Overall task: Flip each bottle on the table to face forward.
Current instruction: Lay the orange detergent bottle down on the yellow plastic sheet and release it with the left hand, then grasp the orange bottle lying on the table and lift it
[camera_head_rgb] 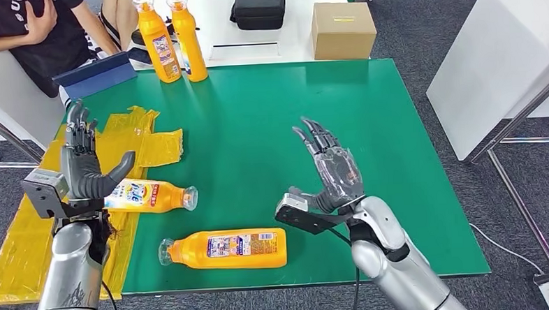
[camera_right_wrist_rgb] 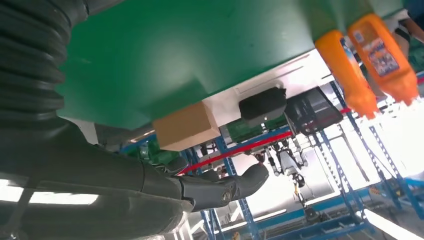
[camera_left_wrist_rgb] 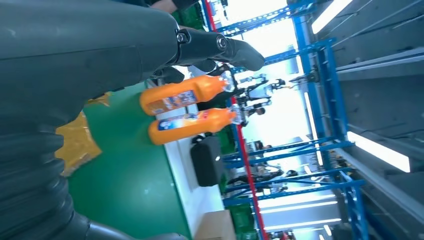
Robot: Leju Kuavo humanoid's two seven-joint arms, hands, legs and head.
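- green table (camera_head_rgb: 256, 114): served as the landmark for every entry below.
- two upright bottles (camera_head_rgb: 170, 37): stood side by side at the table's far left corner, caps up, touching or nearly so.
- lying bottle, left (camera_head_rgb: 148, 196): lay on its side near the table's left edge, cap toward the table's middle, partly behind the left hand.
- lying bottle, front (camera_head_rgb: 227, 248): lay on its side by the table's near edge, cap toward the left.
- left hand (camera_head_rgb: 83, 163): was raised over the table's left edge, fingers spread wide, holding nothing.
- right hand (camera_head_rgb: 332, 170): hovered above the table's middle, fingers apart, empty.
- yellow plastic sheet (camera_head_rgb: 141, 136): draped over the table's left side.
- cardboard box (camera_head_rgb: 342, 30) and black case (camera_head_rgb: 258, 7): sat beyond the table's far edge.
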